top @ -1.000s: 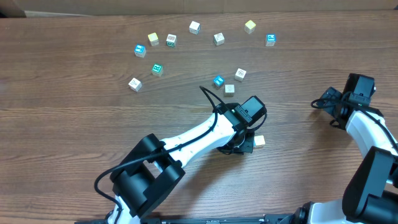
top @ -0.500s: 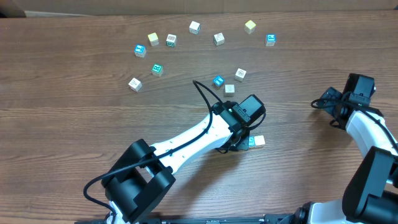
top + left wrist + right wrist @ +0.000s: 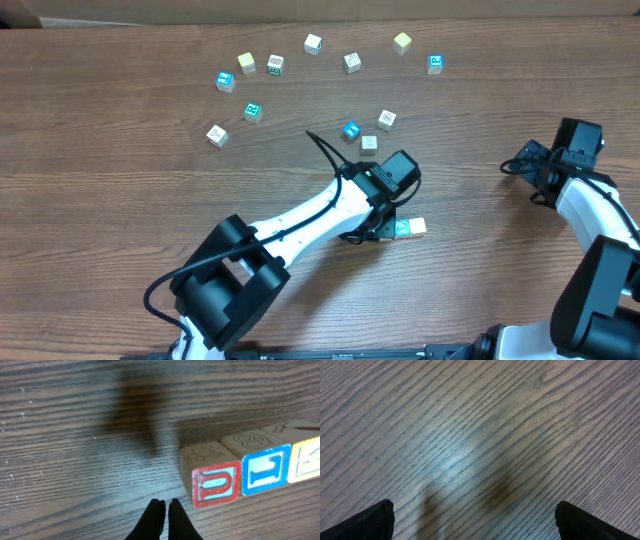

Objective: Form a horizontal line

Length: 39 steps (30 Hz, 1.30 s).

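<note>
Surroundings: loose cubes (image 3: pixel 313 43) lay scattered on the wooden counter (image 3: pixel 120 200), all on the far side of the horizontal line (image 3: pixel 409 228) and well apart from it. The closest was a cluster of three, a blue-topped one (image 3: pixel 351 130), a pale one (image 3: pixel 386 119) and a plain one (image 3: pixel 369 143).
Obstruction: the left arm (image 3: pixel 310 215) reached in diagonally and its wrist sat over the left end of the line. A black cable (image 3: pixel 325 155) looped up just beyond that.
Task item: the line lay as a short straight row of touching cubes, poking out to the right from under the left wrist.
Left gripper (image 3: pixel 164 507): fingers pressed together, nothing between them. The tips were near the line's red-framed end, to its left, with bare wood between.
Right gripper (image 3: pixel 473 505): spread wide over bare wood, holding nothing, far to the right of the line.
Counts: twelve loose cubes. In the line, three cubes showed in the left wrist view, a red-framed cube (image 3: pixel 216 485), a blue-framed cube (image 3: pixel 265 475) and a yellow-framed cube (image 3: pixel 307 462). Two arms.
Hard to see: overhead, only two cubes of the line were uncovered. The yellow-framed cube was cut off by the wrist view's edge, so the row's full length could not be told. The stamped figures on the cube tops were too faint to read.
</note>
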Tool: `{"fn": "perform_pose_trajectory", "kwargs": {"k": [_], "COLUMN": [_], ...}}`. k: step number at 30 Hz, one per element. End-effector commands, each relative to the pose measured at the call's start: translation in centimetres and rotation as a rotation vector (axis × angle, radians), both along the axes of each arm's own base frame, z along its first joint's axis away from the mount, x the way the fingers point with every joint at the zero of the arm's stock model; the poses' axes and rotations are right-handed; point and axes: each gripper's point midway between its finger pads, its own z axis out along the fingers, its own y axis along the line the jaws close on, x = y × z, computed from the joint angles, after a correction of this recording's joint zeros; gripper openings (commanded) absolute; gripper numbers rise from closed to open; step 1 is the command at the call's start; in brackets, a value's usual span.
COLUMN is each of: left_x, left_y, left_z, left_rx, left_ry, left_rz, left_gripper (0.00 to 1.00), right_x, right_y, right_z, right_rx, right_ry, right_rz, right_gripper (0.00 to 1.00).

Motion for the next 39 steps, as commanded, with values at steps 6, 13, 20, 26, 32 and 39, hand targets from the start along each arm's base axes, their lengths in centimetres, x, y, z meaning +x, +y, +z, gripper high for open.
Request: {"fn": "perform_pose_trajectory", "kwargs": {"k": [6,13,20,26,32,39], "left_x": [-0.5,-0.3,-0.3,-0.4,-0.4,-0.4], "left_y": [0.4,0.1,0.0,-0.1,-0.5,-1.1], "left_z": [-2.3,-2.2,-2.2,-2.2,-2.1,-2.0], "left_rx": [-0.006,-0.039,-0.041,-0.047,-0.065,-0.098], "left_ry": [0.104,0.111,0.113,0.118,0.121,0.122], "left_rz": [0.029,0.014,0.013,0.012,0.002,-0.027], "left_gripper": [0.04,0.04,0.04,0.04,0.04,0.04], "right_x": [0.3,0.3,0.2,0.3,0.2,0.3], "right_y": [-0.2,-0.2,-0.2,-0.2,-0.2,-0.2], "right_z": [0.3,0.3,0.3,0.3,0.3,0.3], "right_rx": [-0.005,-0.005,-0.005,-0.005,-0.005,-0.005], "right_ry": [-0.011,-0.011,-0.011,-0.011,-0.011,-0.011], "right_rz": [-0.005,-0.006,-0.005,-0.005,-0.005,-0.006], "right_gripper": [1.00,1.00,1.00,1.00,1.00,1.00]}}
